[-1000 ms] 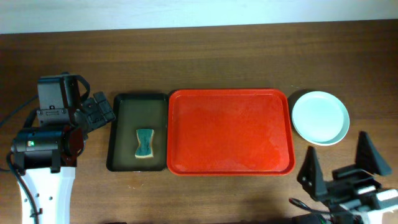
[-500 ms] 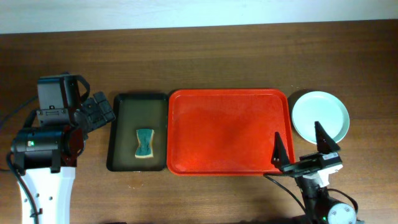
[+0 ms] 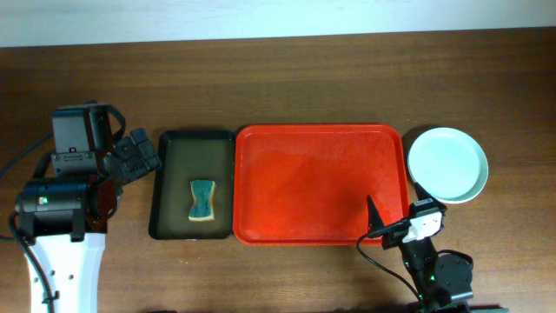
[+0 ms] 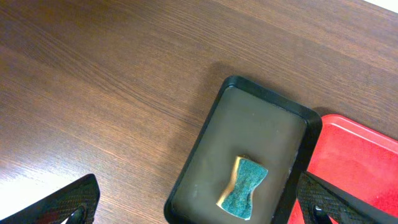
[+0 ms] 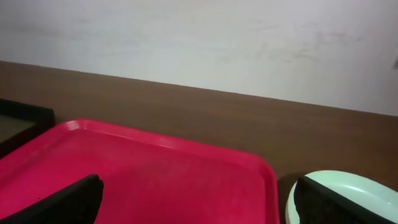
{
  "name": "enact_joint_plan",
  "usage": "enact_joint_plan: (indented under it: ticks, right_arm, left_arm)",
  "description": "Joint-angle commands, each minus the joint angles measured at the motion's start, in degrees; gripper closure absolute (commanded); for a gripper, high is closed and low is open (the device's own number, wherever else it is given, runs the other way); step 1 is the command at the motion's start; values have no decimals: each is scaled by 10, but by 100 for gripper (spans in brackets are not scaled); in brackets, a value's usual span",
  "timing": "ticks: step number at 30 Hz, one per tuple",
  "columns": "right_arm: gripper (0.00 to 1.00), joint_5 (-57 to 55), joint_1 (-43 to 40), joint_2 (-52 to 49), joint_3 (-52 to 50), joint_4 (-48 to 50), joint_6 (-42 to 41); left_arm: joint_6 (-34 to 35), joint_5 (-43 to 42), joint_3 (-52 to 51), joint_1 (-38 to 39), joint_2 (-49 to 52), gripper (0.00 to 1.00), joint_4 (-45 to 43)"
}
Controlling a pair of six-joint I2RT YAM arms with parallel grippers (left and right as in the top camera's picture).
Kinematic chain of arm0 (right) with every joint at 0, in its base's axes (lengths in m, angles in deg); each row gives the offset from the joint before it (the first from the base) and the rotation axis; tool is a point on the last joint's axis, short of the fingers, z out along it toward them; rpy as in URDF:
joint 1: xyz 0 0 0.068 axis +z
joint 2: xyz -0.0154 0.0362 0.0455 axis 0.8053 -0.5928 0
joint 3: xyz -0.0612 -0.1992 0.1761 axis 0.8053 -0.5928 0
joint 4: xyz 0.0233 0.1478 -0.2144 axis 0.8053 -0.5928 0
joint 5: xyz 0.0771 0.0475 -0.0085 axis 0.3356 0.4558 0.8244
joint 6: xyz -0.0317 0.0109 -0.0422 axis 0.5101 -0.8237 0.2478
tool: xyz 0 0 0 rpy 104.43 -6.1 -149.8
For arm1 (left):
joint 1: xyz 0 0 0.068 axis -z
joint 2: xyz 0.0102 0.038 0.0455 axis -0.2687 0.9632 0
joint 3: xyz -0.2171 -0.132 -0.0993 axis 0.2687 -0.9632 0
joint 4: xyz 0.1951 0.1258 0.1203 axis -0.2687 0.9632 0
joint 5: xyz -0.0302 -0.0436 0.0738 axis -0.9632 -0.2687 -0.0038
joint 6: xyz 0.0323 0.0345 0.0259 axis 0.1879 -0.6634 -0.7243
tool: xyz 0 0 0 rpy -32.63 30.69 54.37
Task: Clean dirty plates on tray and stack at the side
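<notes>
The red tray (image 3: pixel 321 184) lies mid-table with no plate on it. To its right, on the wood, sits a pale mint plate (image 3: pixel 447 163); I cannot tell whether others lie under it. My right gripper (image 3: pixel 395 215) hovers open over the tray's front right corner, one finger above the tray (image 5: pixel 155 174) and the other by the plate (image 5: pixel 357 190). My left gripper (image 3: pixel 143 156) stands open just left of the dark tray, holding nothing. In the left wrist view the left gripper (image 4: pixel 199 211) frames the sponge (image 4: pixel 244 188), which lies beyond its fingers.
A dark green-black tray (image 3: pixel 165 187) lies left of the red one, with a green and yellow sponge (image 3: pixel 201 200) in it. A pale wall (image 5: pixel 199 43) rises behind the table's far edge. The left arm's white base (image 3: pixel 61 261) stands at the front left.
My right arm has swung from the front right corner leftwards to the red tray's front right corner, still open. The left arm, plate and sponge have not moved.
</notes>
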Motion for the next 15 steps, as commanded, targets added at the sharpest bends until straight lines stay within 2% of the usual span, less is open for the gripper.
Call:
enact_joint_plan:
  ticks: [1,15]
  right_arm:
    - [2,-1,3,5,-3,-4,10]
    - [2,-1,3,4,-3,-4,10]
  left_arm:
    - [8,4,3,-3,0,1,-1]
    - [8,4,3,-3,0,1,-1]
